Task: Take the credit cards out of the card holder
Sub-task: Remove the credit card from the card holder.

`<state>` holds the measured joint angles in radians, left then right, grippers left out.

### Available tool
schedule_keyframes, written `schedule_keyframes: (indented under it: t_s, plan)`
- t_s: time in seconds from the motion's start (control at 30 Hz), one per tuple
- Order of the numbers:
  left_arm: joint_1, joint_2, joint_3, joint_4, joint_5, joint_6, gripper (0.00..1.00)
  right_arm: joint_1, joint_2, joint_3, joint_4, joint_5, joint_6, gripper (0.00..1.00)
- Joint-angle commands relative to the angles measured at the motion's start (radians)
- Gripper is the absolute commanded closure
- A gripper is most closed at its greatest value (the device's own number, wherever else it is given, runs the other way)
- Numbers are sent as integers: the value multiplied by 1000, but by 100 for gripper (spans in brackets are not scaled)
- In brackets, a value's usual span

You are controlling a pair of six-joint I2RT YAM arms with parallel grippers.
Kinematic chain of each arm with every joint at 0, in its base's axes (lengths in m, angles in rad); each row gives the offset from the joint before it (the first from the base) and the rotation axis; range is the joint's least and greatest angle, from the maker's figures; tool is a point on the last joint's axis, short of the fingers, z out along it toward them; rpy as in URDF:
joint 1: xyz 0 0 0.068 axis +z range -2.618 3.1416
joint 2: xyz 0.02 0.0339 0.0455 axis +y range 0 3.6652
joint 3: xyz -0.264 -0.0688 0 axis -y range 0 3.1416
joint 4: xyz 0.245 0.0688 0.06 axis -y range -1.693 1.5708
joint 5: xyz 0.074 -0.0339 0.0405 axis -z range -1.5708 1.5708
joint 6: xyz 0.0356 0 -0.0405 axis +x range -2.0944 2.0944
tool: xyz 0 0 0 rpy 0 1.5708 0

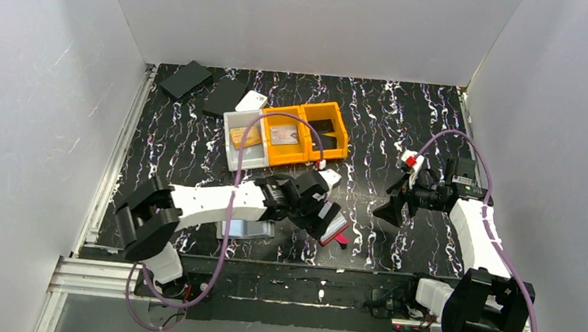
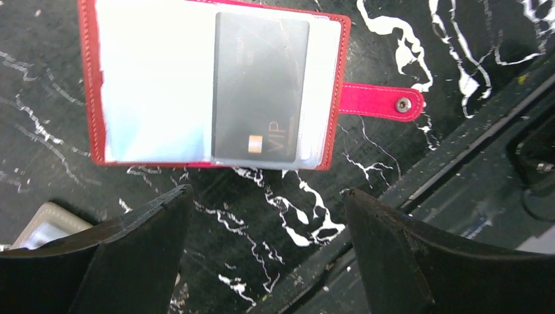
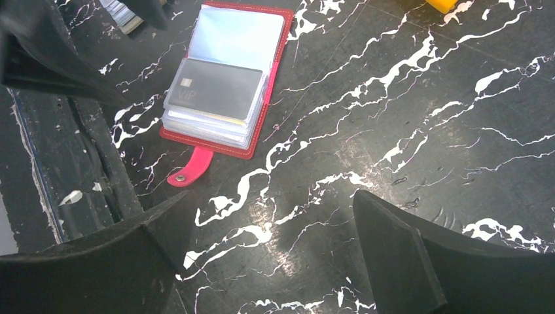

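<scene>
A red card holder lies open on the black marbled table, with a snap strap sticking out. A dark grey VIP card sits in its top clear sleeve, with more cards stacked beneath. The holder also shows in the right wrist view and the top view. My left gripper is open and empty, hovering just beside the holder's near edge. My right gripper is open and empty, to the right of the holder over bare table.
Orange bins and a grey bin holding cards stand behind the arms. A second holder or card stack lies under the left arm. Black items rest at the back left. The table's front rail runs close by.
</scene>
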<state>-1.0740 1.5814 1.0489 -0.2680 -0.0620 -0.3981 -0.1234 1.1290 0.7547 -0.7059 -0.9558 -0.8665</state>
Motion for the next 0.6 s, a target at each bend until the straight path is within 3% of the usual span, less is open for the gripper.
schedule_keyframes:
  t_s: [0.0,0.23,0.57]
  plan:
    - [-17,74,79,-19,-23,53,18,-5,8,26,-3,-23,6,2]
    - [-17,176,163,-51,10,67,30,-5,16,27,-1,-20,6,2]
    - [-17,141,134,-33,3,91,30,-5,32,29,-4,-14,5,2]
